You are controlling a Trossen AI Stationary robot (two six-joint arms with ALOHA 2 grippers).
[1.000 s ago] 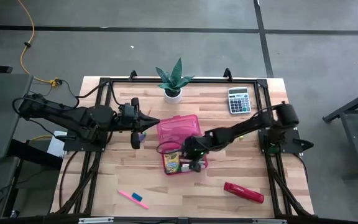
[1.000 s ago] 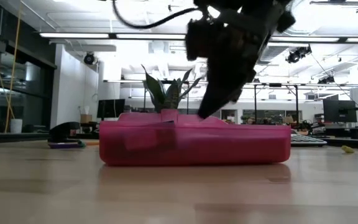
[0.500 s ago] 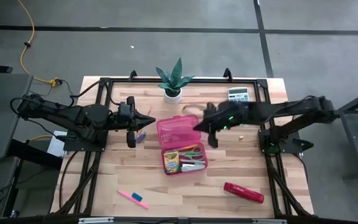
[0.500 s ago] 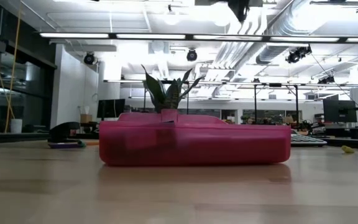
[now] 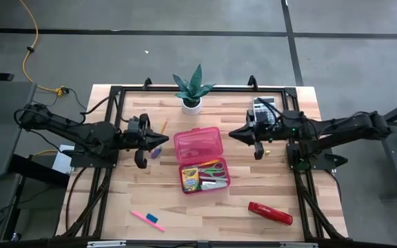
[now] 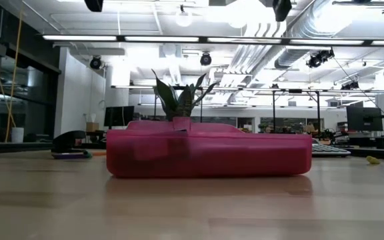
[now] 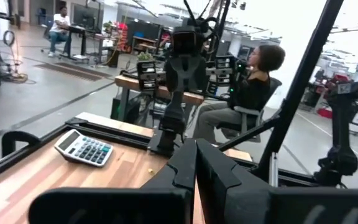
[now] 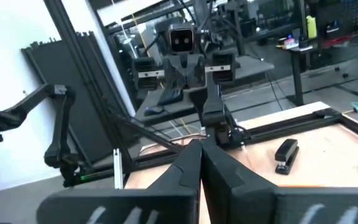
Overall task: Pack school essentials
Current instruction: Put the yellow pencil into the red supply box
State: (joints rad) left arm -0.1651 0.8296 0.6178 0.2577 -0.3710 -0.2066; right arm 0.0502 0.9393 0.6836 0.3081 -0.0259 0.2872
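Observation:
The pink pencil case (image 5: 200,160) lies open mid-table, its lid (image 5: 198,143) toward the far edge and its tray (image 5: 205,177) nearer. In the tray lie the crayon box (image 5: 190,179) and the green-handled scissors (image 5: 212,169). A pink marker (image 5: 143,217) and a blue eraser (image 5: 150,218) lie near the front left. An orange pencil (image 5: 164,127) lies by my left gripper (image 5: 164,138), which is shut, level and left of the case. My right gripper (image 5: 231,133) is shut and level, right of the lid. Both hold nothing.
A potted plant (image 5: 191,91) stands at the far edge. The grey calculator (image 5: 264,107) lies far right, partly under my right arm. A red stapler (image 5: 270,213) lies front right. A small purple thing (image 5: 156,153) lies left of the case. A person sits beyond the table (image 7: 253,87).
My right gripper has risen out of the case's tray and drawn back toward the table's right edge, tipping from pointing down to level, still shut. My left gripper has drawn back a little toward the left edge. The case has kept its place.

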